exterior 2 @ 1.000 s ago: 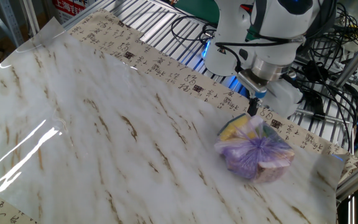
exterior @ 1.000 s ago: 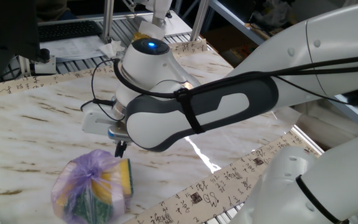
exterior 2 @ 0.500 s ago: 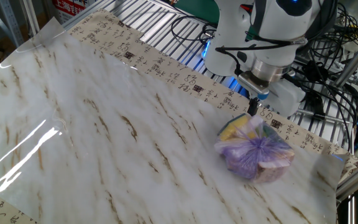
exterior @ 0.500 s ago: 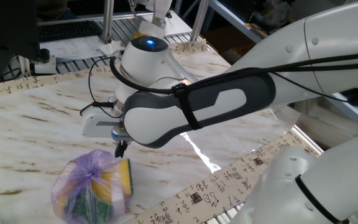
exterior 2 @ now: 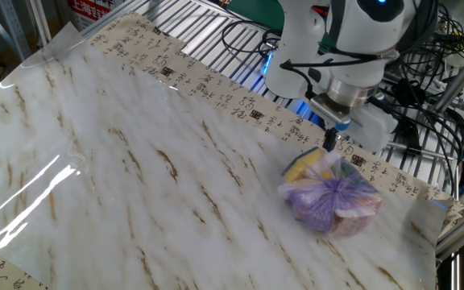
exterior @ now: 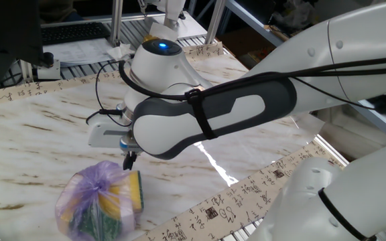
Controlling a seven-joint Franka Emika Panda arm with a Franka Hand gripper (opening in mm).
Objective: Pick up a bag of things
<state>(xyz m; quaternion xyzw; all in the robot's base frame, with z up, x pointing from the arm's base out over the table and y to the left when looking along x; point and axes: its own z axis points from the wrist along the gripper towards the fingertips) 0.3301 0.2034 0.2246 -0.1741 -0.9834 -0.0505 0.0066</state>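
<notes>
One bag of things [exterior: 100, 199], pale purple, lumpy, knot on top, yellow and green sponges inside. Sits on marble table [exterior 2: 135, 161], near patterned edge strip. Gripper [exterior: 130, 160] hangs just above bag's edge, by yellow sponge side, not over knot. Fingers dark, in sight; shut together. Bag not lifted yet. Risk, my guess: pinch lands on sponge corner or thin plastic, not knot. Then bag may slip out, tear, or get shoved along table.
</notes>
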